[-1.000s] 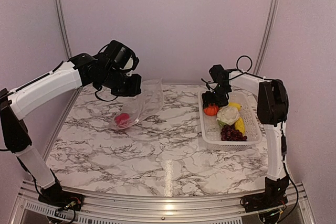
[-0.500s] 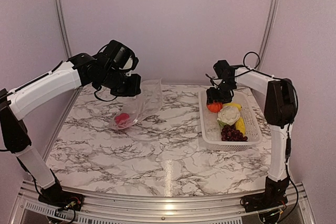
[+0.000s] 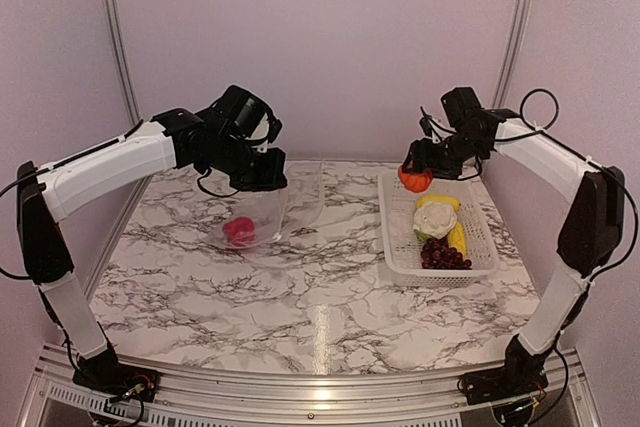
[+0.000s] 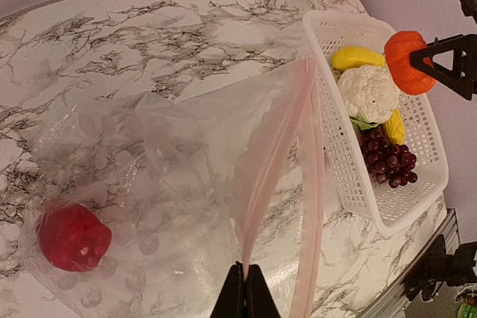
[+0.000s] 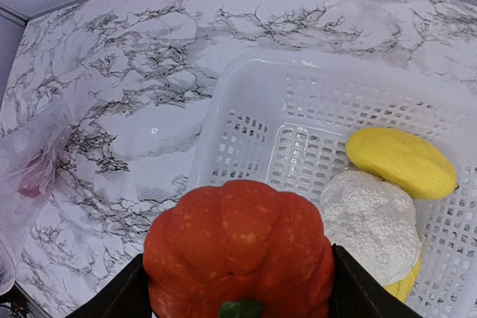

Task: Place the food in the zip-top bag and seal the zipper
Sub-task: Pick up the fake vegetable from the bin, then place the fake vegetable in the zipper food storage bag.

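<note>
My left gripper point(image 3: 268, 182) point(image 4: 244, 292) is shut on the zipper strip point(image 4: 277, 176) of the clear zip-top bag point(image 3: 268, 209) point(image 4: 171, 184) and holds its mouth up off the table. A red pepper point(image 3: 239, 231) point(image 4: 73, 237) lies inside the bag. My right gripper point(image 3: 417, 175) point(image 5: 238, 288) is shut on the orange round fruit point(image 3: 415, 178) point(image 5: 240, 255) and holds it above the basket's far left corner. The white cauliflower point(image 3: 435, 219) point(image 5: 370, 221), yellow pieces point(image 3: 456, 237) point(image 5: 400, 161) and purple grape bunch point(image 3: 442, 255) point(image 4: 386, 160) lie in the basket.
The white lattice basket point(image 3: 394, 247) point(image 4: 350, 184) point(image 5: 246, 124) stands on the right of the marble table point(image 3: 320, 297). Metal frame posts rise at the back corners.
My right gripper has lifted the orange fruit out of the basket and moved up and right. My left gripper has shifted right with the bag mouth.
</note>
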You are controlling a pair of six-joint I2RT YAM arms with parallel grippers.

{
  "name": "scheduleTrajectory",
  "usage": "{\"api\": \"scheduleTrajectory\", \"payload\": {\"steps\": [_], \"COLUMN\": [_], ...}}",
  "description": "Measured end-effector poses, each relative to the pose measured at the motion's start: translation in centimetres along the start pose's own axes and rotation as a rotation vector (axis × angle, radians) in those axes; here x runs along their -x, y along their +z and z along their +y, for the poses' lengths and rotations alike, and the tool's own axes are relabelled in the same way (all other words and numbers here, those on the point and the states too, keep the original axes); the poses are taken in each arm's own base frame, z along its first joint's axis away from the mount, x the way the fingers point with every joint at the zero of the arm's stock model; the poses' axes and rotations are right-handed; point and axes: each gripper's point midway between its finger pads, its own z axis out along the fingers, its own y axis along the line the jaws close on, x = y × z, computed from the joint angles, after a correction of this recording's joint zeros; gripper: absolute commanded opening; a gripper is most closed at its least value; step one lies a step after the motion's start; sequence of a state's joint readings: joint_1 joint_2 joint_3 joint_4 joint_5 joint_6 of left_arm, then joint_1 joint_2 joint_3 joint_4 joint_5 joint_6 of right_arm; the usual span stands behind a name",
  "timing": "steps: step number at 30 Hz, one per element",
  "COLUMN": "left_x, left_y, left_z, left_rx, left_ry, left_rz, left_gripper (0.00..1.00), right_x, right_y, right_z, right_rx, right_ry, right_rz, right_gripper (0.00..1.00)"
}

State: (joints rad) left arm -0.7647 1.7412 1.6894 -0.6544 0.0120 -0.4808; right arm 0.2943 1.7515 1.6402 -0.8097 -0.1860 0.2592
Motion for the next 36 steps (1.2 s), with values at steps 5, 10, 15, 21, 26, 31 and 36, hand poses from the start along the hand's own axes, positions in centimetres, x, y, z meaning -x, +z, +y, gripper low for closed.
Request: {"api": "scheduleTrajectory", "payload": {"steps": [5,10,15,21,26,31,36], "left_x": [-0.2,-0.4,-0.3,-0.3,-0.3,0.0,0.7], "left_y": [1.2,2.1,2.3,2.3,2.2,1.7,0.3], "left_z": [-0.8,-1.4,-1.7,-2.0,-2.0,-2.1,-2.4], "left_rx": [-0.040,-0.073,-0.092,-0.105,-0.106,-0.110,-0.120], "left_ry": [-0.026,-0.054,-0.073,-0.087,-0.098,-0.101,-0.105], "left_rz": [0.021,0.038,0.039,0.042,0.041,0.032,0.001], "left_gripper": [0.00,0.00,0.00,0.00,0.00,0.00,0.00], "right_x": [-0.4,-0.6,-1.3,-2.9,-3.6,-3.9,-3.6], "right_y": [-2.7,-6.0,-8.0,-7.0,-5.6,-3.5,-3.1], "right_z": [2.9,9.4,15.0,19.1,22.3,23.9,24.5], "right_rx": [0.104,0.284,0.474,0.619,0.715,0.752,0.774], "right_ry": [0.004,-0.054,-0.085,-0.069,-0.073,-0.068,-0.067], "right_rz": [-0.036,-0.097,-0.133,-0.101,-0.061,-0.016,-0.010], "right_gripper": [0.64,0.63,0.63,0.63,0.63,0.63,0.63]}}
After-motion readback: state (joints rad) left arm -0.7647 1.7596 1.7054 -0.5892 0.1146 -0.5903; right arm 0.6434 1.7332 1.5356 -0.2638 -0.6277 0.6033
